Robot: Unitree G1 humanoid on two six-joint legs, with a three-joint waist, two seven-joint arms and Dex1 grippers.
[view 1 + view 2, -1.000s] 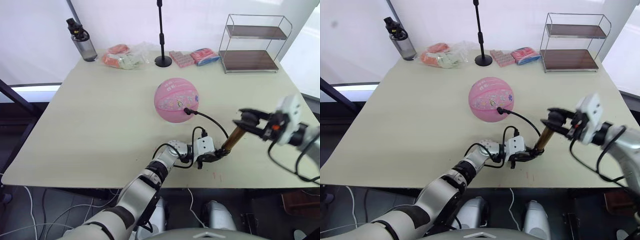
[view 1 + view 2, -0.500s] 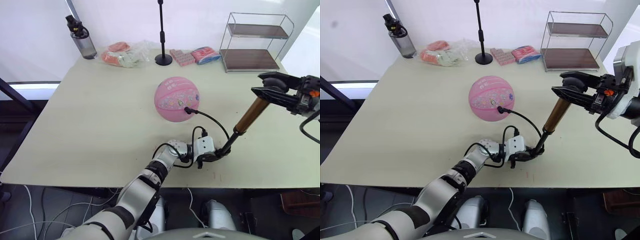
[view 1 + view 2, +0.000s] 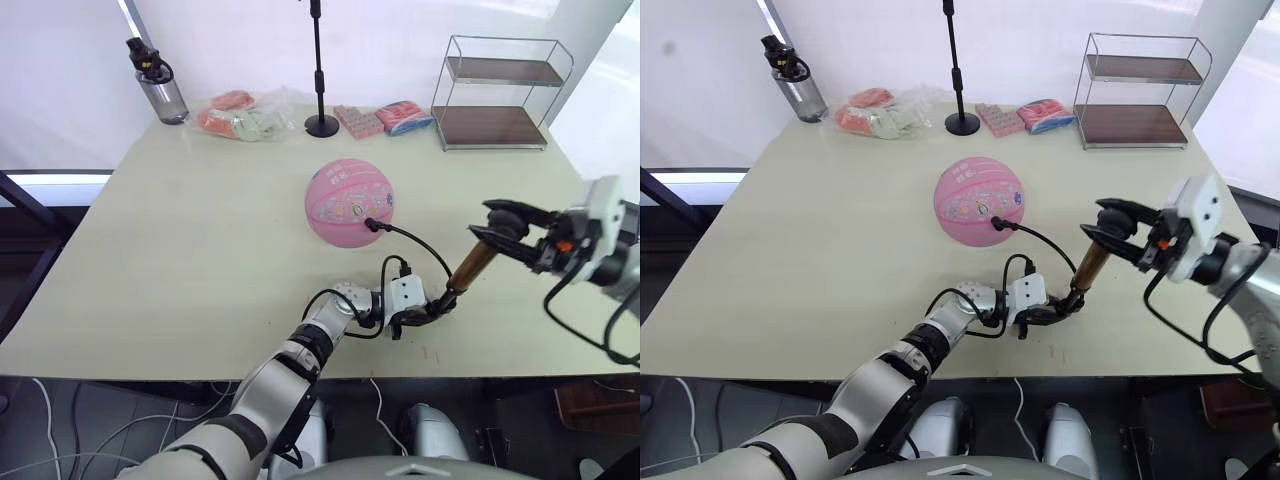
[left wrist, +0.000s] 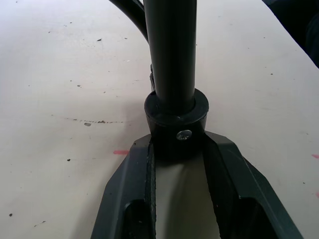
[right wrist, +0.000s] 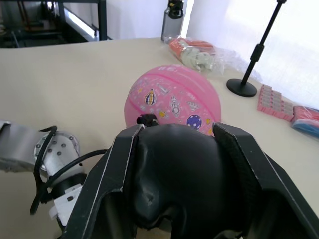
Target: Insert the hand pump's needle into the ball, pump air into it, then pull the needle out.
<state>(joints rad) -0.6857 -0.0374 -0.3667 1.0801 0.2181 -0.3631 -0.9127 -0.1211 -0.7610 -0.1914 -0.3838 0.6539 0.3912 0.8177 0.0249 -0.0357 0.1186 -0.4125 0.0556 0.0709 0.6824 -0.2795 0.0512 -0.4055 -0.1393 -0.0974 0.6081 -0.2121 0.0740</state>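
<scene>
The pink ball (image 3: 349, 203) sits round on the middle of the table (image 3: 200, 250). The needle's black fitting (image 3: 371, 225) is stuck in the ball's near right side, and the black hose (image 3: 425, 243) arcs from it to the hand pump (image 3: 470, 268). The pump leans up to the right. Its black foot (image 4: 175, 119) rests on the table with my left gripper (image 3: 432, 310) shut on it, a finger (image 4: 133, 172) on each side. My right gripper (image 3: 492, 222) is shut on the pump's black handle (image 5: 174, 174), which is pushed down close to the gold tube.
Along the far edge stand a water bottle (image 3: 160, 85), a bag of packets (image 3: 245, 115), a black stand (image 3: 320, 100), pink packets (image 3: 380, 118) and a wire shelf (image 3: 495, 100). The table's front edge runs just below my left gripper.
The right gripper first pulled the handle up and out to the right, lengthening the pump. It has since pushed the handle back down. The left gripper and ball stayed put.
</scene>
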